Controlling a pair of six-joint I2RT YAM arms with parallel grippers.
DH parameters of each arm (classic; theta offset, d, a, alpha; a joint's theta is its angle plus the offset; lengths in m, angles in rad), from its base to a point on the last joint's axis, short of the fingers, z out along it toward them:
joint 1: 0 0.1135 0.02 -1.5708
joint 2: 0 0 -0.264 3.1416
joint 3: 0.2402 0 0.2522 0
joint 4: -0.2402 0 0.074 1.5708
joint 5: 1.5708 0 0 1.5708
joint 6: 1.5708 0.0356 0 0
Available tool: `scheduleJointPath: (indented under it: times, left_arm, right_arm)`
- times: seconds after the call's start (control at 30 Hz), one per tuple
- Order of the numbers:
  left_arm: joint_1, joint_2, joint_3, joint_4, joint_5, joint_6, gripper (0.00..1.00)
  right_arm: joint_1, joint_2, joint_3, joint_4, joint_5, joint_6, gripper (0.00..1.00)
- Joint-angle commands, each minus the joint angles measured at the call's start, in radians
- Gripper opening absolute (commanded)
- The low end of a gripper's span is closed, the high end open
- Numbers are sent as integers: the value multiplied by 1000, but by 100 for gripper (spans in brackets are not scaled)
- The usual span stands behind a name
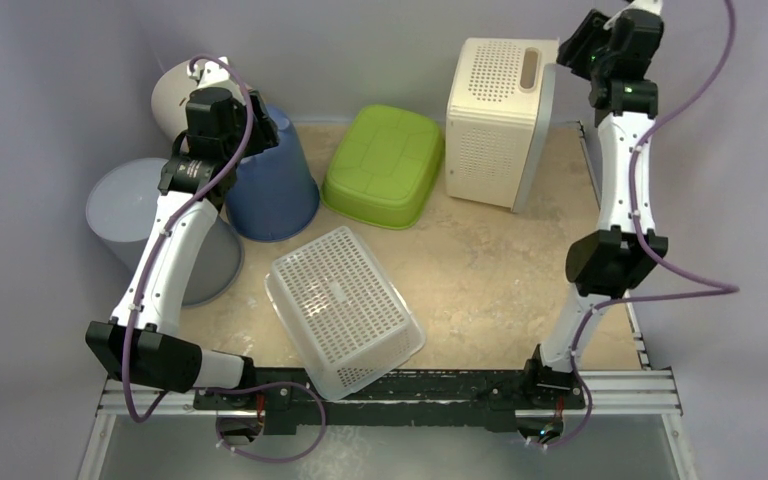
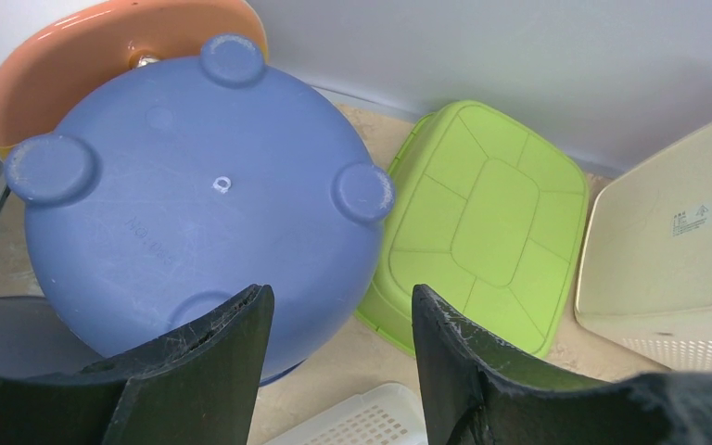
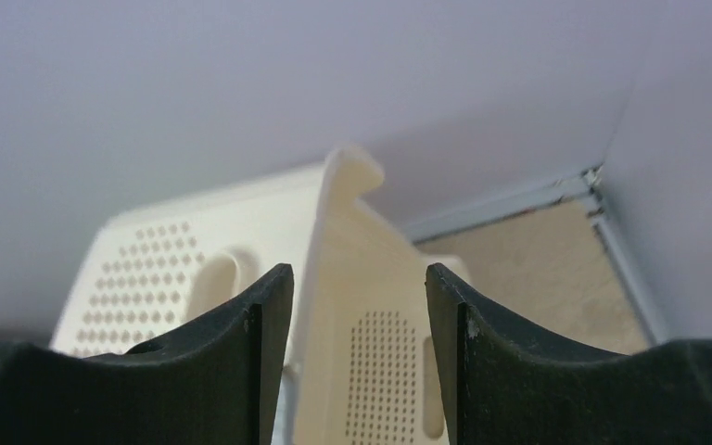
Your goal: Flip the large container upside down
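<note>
Soft, even light falls from above. The beige mottled stone-look worktop (image 1: 500, 270) is bright, with only faint, short shadows beside the containers. The round blue plastic tub (image 2: 195, 204) carries a dull sheen on its base. In both wrist views the black jaws nearest the lens look soft-edged. The cream perforated plastic bin (image 3: 371, 306) is slightly hazy.
</note>
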Motion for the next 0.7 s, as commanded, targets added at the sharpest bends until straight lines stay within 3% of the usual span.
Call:
scheduleJointPath:
  times: [0.0,0.43,0.67]
  left_arm:
    - [12,-8,13,49,-2,16,56]
    - [18,12,16,54,-2,23,56]
    - [20,15,14,58,3,20,56]
  right_arm:
    - [1,36,30,-39,-143,53,57]
    - [0,44,11,-5,-197,66,55]
    - [1,-8,2,20,-188,66,59]
